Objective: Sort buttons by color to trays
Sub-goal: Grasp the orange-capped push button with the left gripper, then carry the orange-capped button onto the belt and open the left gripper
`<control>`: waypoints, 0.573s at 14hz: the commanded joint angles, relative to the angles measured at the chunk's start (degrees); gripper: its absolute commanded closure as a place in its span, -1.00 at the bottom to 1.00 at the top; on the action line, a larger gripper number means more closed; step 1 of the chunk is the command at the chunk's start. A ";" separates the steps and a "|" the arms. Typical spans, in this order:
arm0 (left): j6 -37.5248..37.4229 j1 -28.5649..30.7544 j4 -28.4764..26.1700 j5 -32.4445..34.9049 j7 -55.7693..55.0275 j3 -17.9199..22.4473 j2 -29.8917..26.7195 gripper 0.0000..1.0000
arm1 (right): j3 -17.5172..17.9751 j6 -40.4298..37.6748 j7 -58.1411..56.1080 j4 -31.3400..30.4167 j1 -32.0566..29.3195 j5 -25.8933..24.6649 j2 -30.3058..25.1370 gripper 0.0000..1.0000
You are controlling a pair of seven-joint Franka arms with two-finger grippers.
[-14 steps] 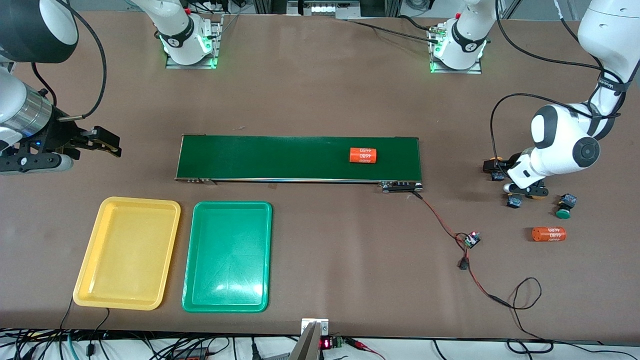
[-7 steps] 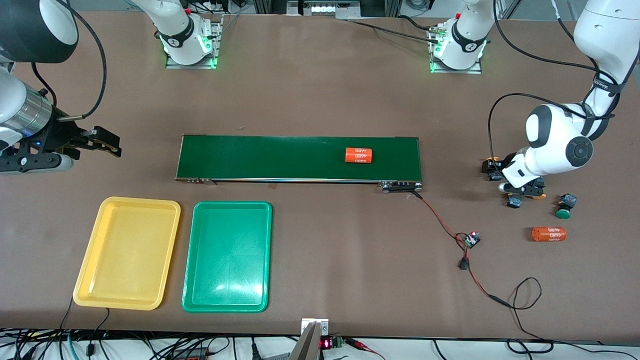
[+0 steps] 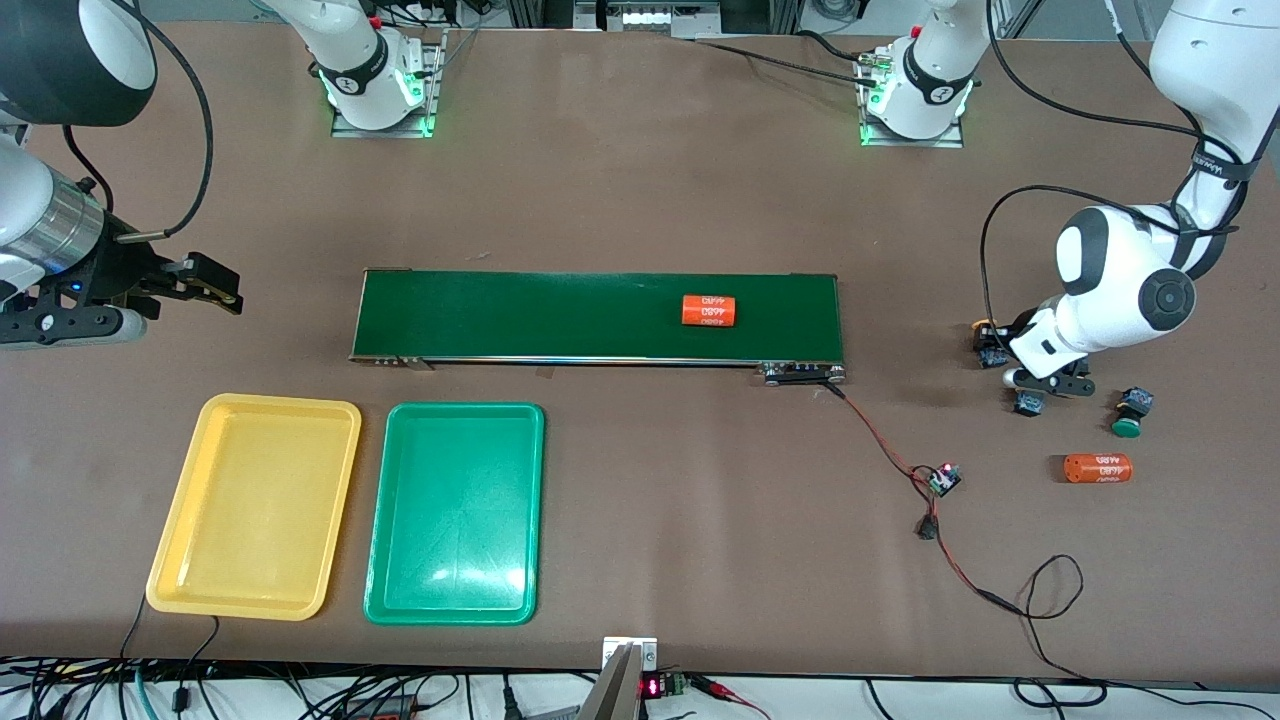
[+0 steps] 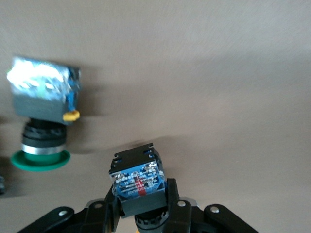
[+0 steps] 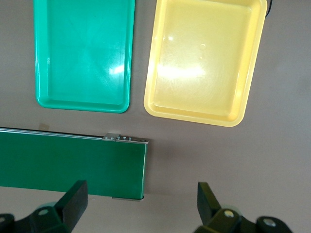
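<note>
Left tool (image 4: 142,216) pinches a button (image 4: 138,182); right tool (image 5: 141,204) waits spread wide.
The pinched button's blocky body points away from the fingers, cap hidden between them.

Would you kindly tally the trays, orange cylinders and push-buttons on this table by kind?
Shallow plastic trays: 2 (yellow tray, green tray)
Orange printed cylinders: 2
Small blue-bodied push-button switches: 4, one gripped in the left tool
Total: 8

Two trays (image 3: 255,505), four buttons (image 3: 1131,411), two orange cylinders (image 3: 709,310)
</note>
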 commanded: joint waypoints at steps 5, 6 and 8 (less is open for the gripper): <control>-7.69 -9.08 2.18 -0.40 -0.28 0.21 -8.67 1.00 | -0.13 -0.21 -0.70 -0.04 0.25 0.82 -0.56 -1.00; -7.86 -9.88 2.09 -0.49 -0.28 0.12 -8.94 1.00 | -0.13 -0.21 -0.44 -0.04 0.25 0.82 -0.56 -1.00; -9.97 -12.16 2.27 -1.28 -0.54 0.03 -9.47 1.00 | -0.13 -0.21 -0.44 -0.04 0.34 0.91 -0.48 -1.00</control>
